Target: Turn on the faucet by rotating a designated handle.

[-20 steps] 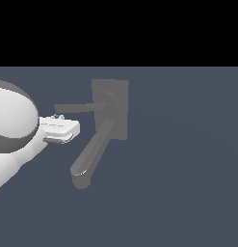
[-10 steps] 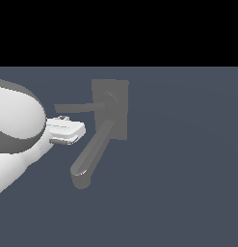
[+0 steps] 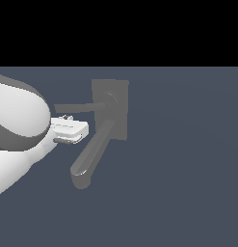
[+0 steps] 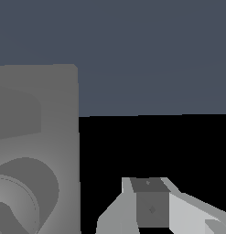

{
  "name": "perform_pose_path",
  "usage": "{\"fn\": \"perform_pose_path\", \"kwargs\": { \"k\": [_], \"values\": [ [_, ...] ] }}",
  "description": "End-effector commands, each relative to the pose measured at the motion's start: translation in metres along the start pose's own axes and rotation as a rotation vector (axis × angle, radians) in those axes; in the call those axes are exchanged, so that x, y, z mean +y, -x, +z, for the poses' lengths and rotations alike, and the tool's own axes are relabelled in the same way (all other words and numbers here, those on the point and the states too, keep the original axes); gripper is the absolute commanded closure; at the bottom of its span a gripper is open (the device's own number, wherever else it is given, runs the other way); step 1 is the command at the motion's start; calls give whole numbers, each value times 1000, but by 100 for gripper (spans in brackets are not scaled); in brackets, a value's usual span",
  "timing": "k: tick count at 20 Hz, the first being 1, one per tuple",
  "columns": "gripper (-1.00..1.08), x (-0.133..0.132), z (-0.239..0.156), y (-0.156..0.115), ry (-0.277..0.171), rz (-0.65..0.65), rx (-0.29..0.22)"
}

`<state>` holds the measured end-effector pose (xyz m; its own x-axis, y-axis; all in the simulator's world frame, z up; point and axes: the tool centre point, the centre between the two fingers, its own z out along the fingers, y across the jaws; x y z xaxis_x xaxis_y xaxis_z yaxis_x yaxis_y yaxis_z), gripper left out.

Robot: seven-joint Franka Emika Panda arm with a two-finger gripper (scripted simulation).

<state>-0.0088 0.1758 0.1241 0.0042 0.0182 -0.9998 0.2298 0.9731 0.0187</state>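
Note:
In the exterior view the matte grey faucet stands with its rectangular base plate [image 3: 119, 99] upright and a thick round spout [image 3: 91, 154] slanting down to a downturned tip. The handle [image 3: 74, 107], a thin flat lever, juts from the round hub toward the exterior view's left. My gripper [image 3: 78, 129] is a white block just below the handle's outer end and beside the spout, touching neither as far as I can see. The wrist view shows the base plate [image 4: 45, 123], the hub [image 4: 23, 196] and one grey finger [image 4: 151, 205]. The other finger is hidden.
My bulky white and grey arm [image 3: 17, 135] fills the exterior view's left side. The faucet rests on a flat dark blue-grey surface [image 3: 188, 183], with black background above it.
The gripper has shifted toward the exterior view's right, closer to the spout and further under the handle. The handle and spout have not visibly moved.

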Motion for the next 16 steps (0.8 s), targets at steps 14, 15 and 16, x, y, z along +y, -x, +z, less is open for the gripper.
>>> {"fn": "perform_pose_path", "kwargs": {
  "k": [14, 15, 16],
  "values": [
    [108, 8, 0, 62, 0, 1, 0],
    [108, 4, 0, 52, -6, -4, 10],
    [108, 3, 0, 55, -6, -4, 10]
  ]
}}
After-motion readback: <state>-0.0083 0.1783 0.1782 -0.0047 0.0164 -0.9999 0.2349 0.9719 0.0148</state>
